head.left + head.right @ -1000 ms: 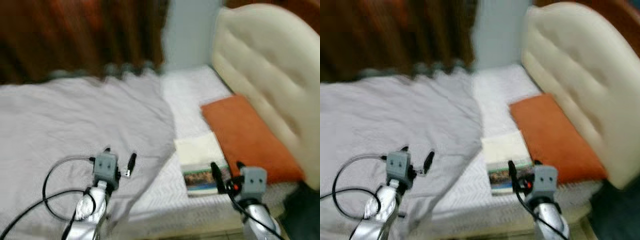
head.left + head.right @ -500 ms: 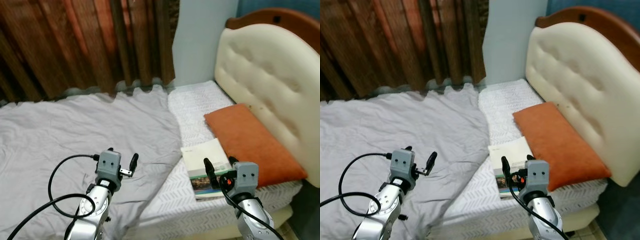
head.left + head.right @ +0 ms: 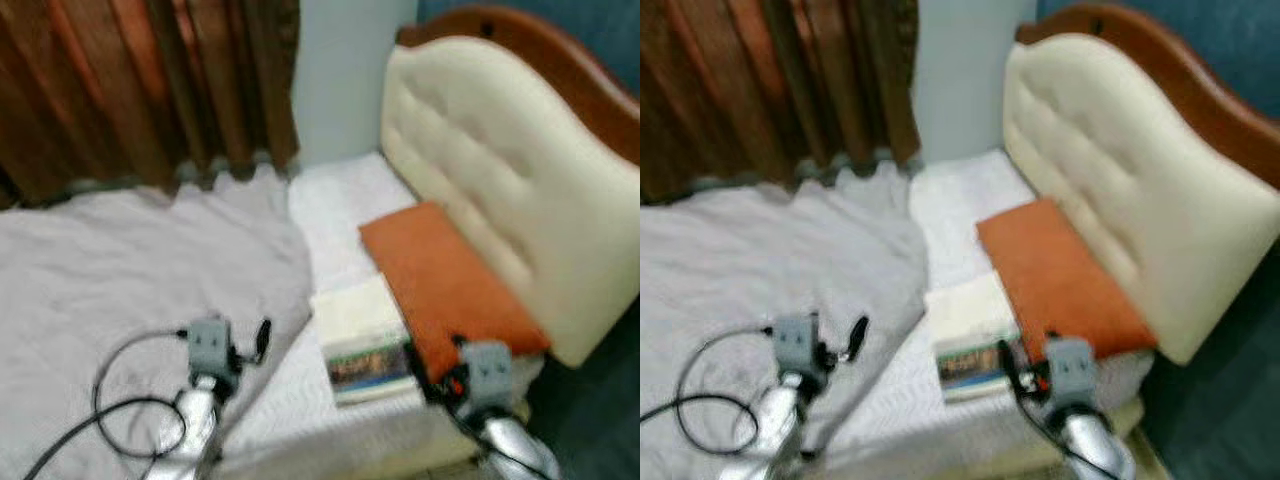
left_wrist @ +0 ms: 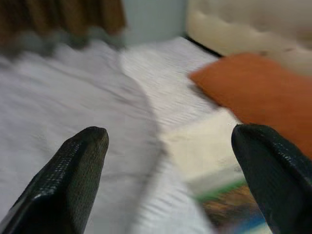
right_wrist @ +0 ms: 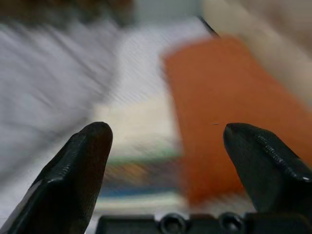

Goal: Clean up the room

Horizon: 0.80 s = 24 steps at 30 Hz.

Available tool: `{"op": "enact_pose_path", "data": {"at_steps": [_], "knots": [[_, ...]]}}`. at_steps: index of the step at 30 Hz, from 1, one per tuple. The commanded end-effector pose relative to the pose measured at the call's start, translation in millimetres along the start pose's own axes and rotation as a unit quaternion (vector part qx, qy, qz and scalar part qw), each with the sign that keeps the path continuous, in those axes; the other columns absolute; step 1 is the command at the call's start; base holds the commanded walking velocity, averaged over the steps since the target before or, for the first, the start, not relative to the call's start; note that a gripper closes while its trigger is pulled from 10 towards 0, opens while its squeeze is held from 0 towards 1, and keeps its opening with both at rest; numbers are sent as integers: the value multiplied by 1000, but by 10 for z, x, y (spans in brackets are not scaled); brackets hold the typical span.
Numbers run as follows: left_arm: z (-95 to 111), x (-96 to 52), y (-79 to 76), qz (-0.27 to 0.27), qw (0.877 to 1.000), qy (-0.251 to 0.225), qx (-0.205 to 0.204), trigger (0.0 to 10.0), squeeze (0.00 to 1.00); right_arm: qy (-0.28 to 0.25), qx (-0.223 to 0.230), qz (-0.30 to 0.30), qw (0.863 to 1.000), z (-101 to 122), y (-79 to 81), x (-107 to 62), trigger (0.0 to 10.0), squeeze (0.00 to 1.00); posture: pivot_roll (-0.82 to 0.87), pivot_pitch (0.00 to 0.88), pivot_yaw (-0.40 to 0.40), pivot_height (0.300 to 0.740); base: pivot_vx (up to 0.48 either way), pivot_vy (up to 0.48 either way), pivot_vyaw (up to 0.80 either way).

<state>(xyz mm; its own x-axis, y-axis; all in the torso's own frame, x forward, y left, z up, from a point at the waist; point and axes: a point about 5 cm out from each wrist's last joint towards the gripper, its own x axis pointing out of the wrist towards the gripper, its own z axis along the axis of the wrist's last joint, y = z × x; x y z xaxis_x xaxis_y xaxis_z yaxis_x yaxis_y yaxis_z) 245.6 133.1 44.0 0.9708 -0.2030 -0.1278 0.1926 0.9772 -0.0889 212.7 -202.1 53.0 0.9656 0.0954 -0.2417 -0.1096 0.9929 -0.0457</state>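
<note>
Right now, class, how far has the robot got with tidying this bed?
Done: nothing obvious. In hand: the right hand and left hand hover open, holding nothing. Left: the book lies beside the orange pillow, and the grey blanket is rumpled.

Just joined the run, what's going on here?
The robot faces a bed with a grey blanket, an orange pillow and a book beside the pillow. Both grippers, left and right, are raised over the bed edge, open and empty. Nothing is held. The views are blurred.
</note>
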Motion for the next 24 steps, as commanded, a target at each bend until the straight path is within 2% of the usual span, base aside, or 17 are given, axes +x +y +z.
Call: {"op": "enact_pose_path", "data": {"at_steps": [1,2,4,7,8,10,14,24], "knots": [[41,-74,150,22,1000,-11,15,10000,0,-19,6,19,1000,103,64,0,10000,0,-162,91,-25,740,0,0,0],[-12,-107,128,23,999,-1,33,10000,0,-7,-5,16,1000,52,-8,-26,10000,0,-156,91,-40,740,0,0,0],[-22,-99,106,22,999,2,36,10000,0,-6,-9,15,1000,45,-38,-22,10000,0,-152,88,-50,740,0,0,0],[14,-44,70,23,999,-7,38,10000,0,-9,-21,4,1000,67,-96,59,10000,0,-143,86,-58,740,0,0,0],[84,4,48,15,999,-22,40,10000,0,-12,-22,-2,1000,104,-115,121,10000,0,-134,87,-61,740,244,0,0],[171,58,32,5,999,-37,40,10000,0,-15,-22,-4,1000,152,-114,193,10000,0,-131,87,-61,740,375,0,0],[206,78,60,5,998,-40,40,10000,0,-19,-20,8,1000,173,-61,240,10000,0,-121,92,-56,740,454,0,0],[148,6,29,5,999,-29,38,10000,0,-5,-17,34,999,95,5,245,10000,0,-117,115,-54,740,480,0,0]]}}
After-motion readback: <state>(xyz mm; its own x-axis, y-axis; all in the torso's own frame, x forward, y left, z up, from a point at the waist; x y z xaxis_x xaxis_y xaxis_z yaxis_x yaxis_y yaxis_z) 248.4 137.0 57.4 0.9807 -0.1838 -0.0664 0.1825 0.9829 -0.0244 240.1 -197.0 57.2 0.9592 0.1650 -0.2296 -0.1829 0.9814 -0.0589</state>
